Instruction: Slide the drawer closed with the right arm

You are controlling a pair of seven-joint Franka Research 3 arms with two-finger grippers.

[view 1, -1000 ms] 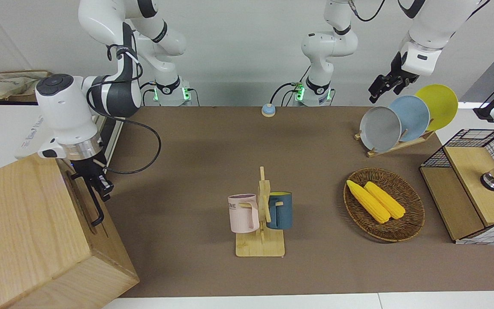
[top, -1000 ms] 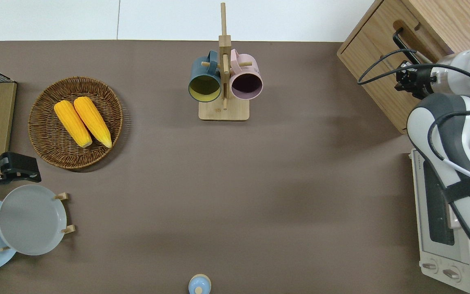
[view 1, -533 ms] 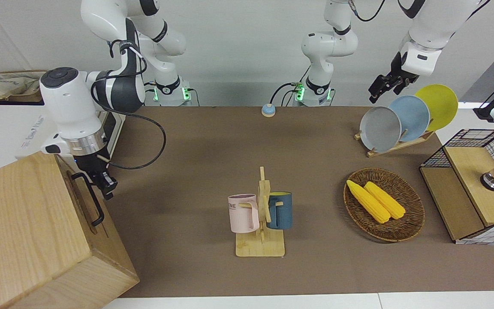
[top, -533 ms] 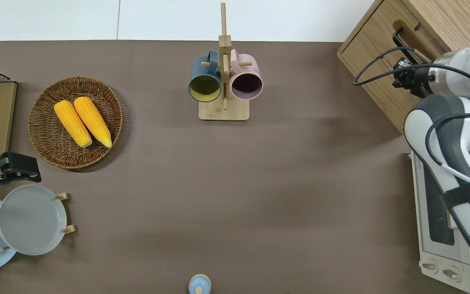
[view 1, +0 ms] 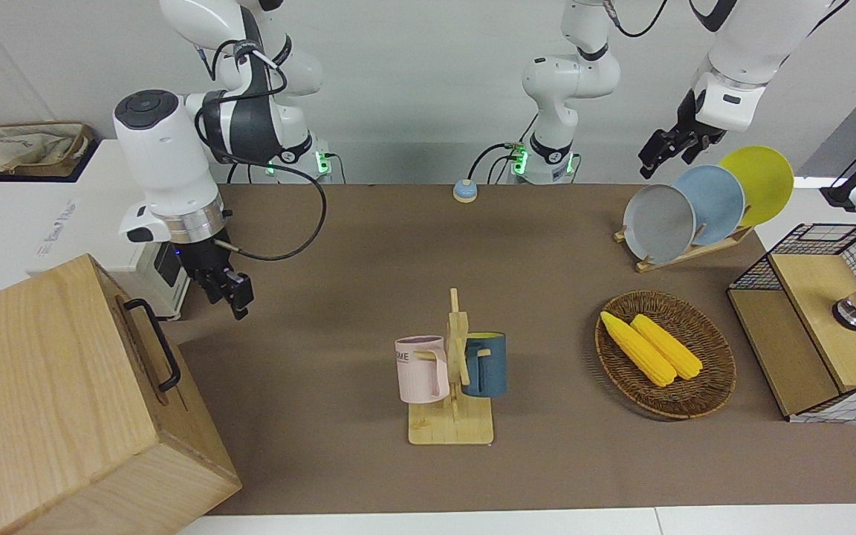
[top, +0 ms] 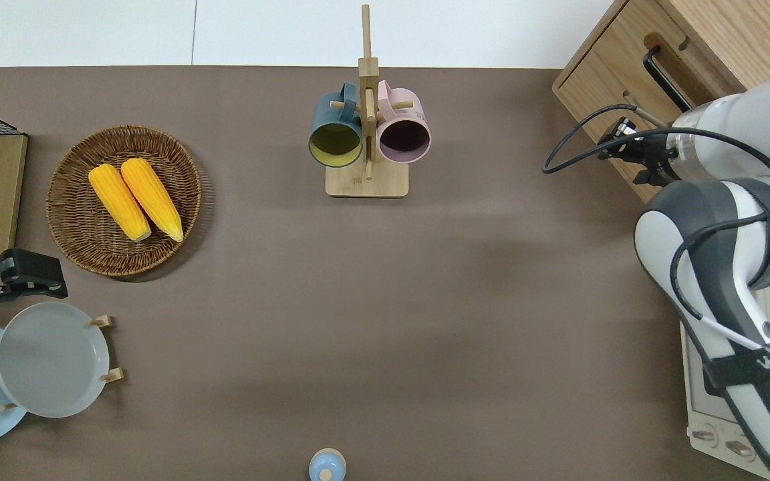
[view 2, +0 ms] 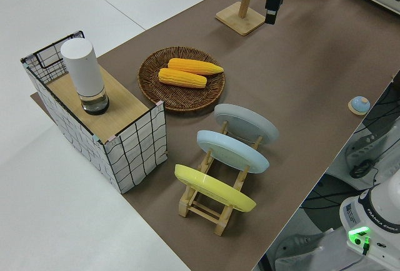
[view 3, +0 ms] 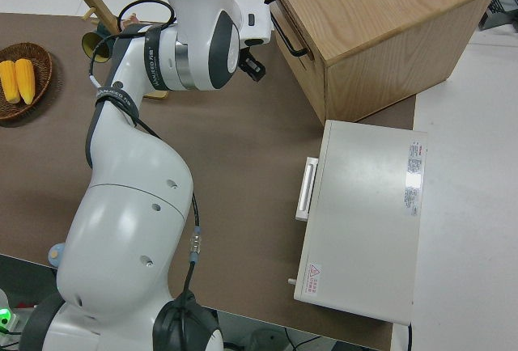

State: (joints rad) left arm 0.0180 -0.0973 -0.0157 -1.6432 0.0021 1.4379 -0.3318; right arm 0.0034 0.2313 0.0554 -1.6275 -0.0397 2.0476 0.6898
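Hanging in front of the cabinet (view 1: 41, 386), my right gripper (view 1: 233, 296) touches nothing, and the brown mat lies below it. Its fingers are spread.

Finding one: nearest to me is the black bar handle (top: 666, 79), apart from my fingers. It lies off toward the right arm's end of the table. Its long axis runs level along the drawer front, skewed to the table's edge.

Finding two: the drawer (top: 625, 63) carrying that bar sits in the cabinet's top. I see no gap or ledge, so I judge it fully home and the closing done. Should any push remain, it would go square to the bar, straight into the cabinet face. Of the two arms, mine is by far the closer to it.

Finding three: my wrist points steeply down, the elbow folded high above the toaster oven (view 3: 364, 222). My black cable loops out to the side, clear of the handle.

Farther off stands the mug rack (view 1: 452, 371), well apart. The left arm is parked.
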